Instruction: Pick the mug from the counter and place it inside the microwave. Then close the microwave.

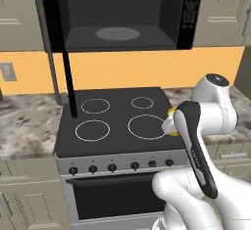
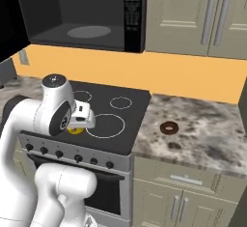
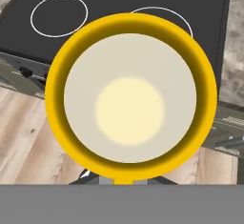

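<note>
My gripper (image 2: 81, 120) is shut on the yellow mug (image 3: 129, 94), holding it in the air over the front edge of the stove. From the hand view I look straight down into its pale cream inside. A bit of yellow from the mug (image 1: 171, 112) peeks out behind my forearm, and the mug (image 2: 74, 130) also shows under the hand. The black microwave (image 1: 122, 13) hangs above the stove with its door (image 1: 67, 72) swung open to the left. Its grey turntable (image 2: 88, 31) is bare. The speckled counter (image 2: 202, 129) lies to the stove's right.
The black stovetop (image 1: 117, 116) with white rings sits under the microwave, with knobs (image 1: 112, 167) along its front. A small dark brown round object (image 2: 168, 128) lies on the counter at the right. Beige wall cabinets (image 2: 193, 13) flank the microwave. Wooden floor (image 3: 28, 142) shows below the mug.
</note>
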{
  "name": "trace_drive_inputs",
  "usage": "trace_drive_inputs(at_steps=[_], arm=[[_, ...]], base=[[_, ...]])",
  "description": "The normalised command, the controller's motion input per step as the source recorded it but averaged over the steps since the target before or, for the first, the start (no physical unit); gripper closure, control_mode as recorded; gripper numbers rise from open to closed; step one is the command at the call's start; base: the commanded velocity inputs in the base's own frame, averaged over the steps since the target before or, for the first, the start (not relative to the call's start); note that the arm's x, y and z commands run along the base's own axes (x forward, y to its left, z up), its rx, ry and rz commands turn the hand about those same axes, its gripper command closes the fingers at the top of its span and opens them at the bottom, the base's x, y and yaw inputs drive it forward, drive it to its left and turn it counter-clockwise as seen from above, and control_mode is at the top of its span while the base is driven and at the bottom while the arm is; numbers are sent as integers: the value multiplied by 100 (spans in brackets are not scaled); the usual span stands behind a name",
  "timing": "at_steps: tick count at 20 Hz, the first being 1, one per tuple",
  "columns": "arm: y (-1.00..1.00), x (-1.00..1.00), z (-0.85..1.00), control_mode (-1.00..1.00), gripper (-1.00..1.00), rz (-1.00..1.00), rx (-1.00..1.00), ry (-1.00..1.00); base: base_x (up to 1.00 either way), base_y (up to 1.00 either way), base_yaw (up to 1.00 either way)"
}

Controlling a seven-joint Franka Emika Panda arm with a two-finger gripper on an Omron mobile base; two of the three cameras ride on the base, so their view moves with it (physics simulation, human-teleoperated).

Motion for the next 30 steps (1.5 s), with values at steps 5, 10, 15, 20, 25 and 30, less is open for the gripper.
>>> trace_drive_inputs(at_steps=[5,10,15,20,25,30], arm=[[0,0,0,100,100,0,0,0],[0,0,0,100,100,0,0,0],[0,0,0,100,100,0,0,0],[0,0,0,100,100,0,0,0],[0,0,0,100,100,0,0,0],[0,0,0,100,100,0,0,0]], base=[[11,39,-24],[36,40,-22],[53,16,-20],[26,19,-16],[0,28,-3],[0,22,0]])
